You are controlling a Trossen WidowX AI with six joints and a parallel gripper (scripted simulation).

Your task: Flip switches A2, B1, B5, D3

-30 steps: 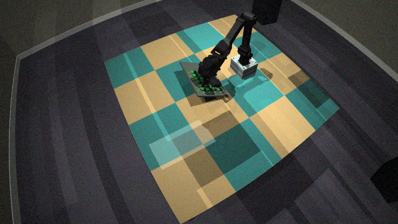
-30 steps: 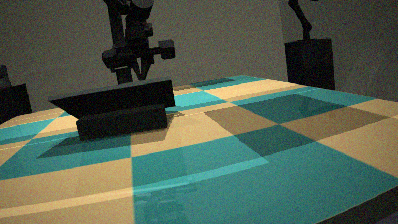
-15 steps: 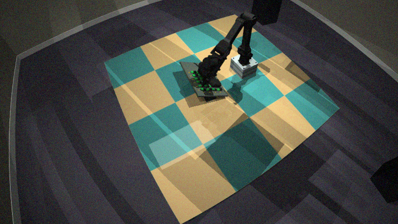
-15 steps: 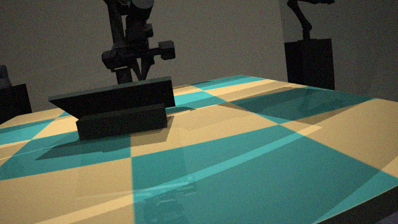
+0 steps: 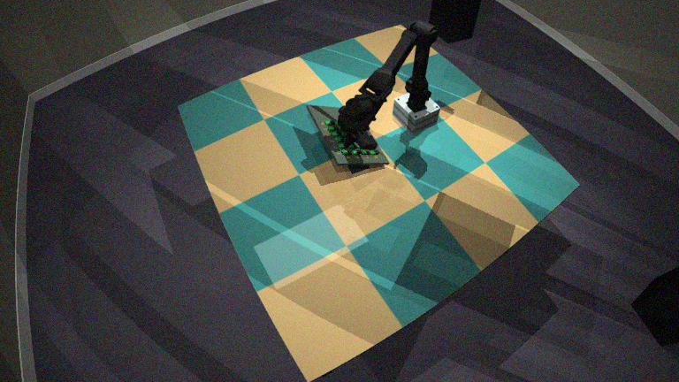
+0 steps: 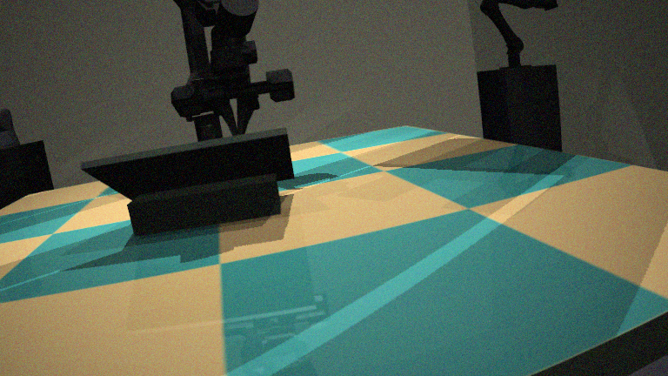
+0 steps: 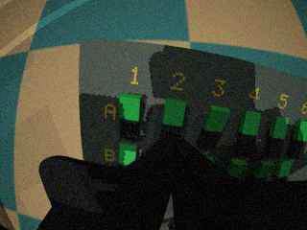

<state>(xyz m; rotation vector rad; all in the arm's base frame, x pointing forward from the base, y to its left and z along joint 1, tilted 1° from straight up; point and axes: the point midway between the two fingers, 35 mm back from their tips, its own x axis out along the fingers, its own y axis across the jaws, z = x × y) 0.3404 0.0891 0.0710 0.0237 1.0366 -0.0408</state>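
Here we find our black pincer (image 7: 168,144) closed on nothing, its tip at the green rocker switch A2 (image 7: 175,113) on the tilted grey switch panel (image 5: 320,119). The panel rests on a teal-and-tan checkered desk (image 5: 250,163) in a dim room.

The switch panel (image 5: 320,119) is sitting tilted on a block (image 6: 204,206) on the checkered mat (image 5: 350,267), just in front of the arm's base (image 5: 424,117). The arm (image 5: 387,75) is reaching from the base over the panel, and the gripper (image 7: 172,153), its fingers pressed together, is hanging over row B, its tips just below switch A2 (image 7: 175,113). Switch A1 (image 7: 130,107) is lying to the left of A2, and switch A3 (image 7: 217,119) to its right. A pedestal (image 6: 519,105) bearing a second arm (image 6: 512,16) is standing beyond the mat's far corner.
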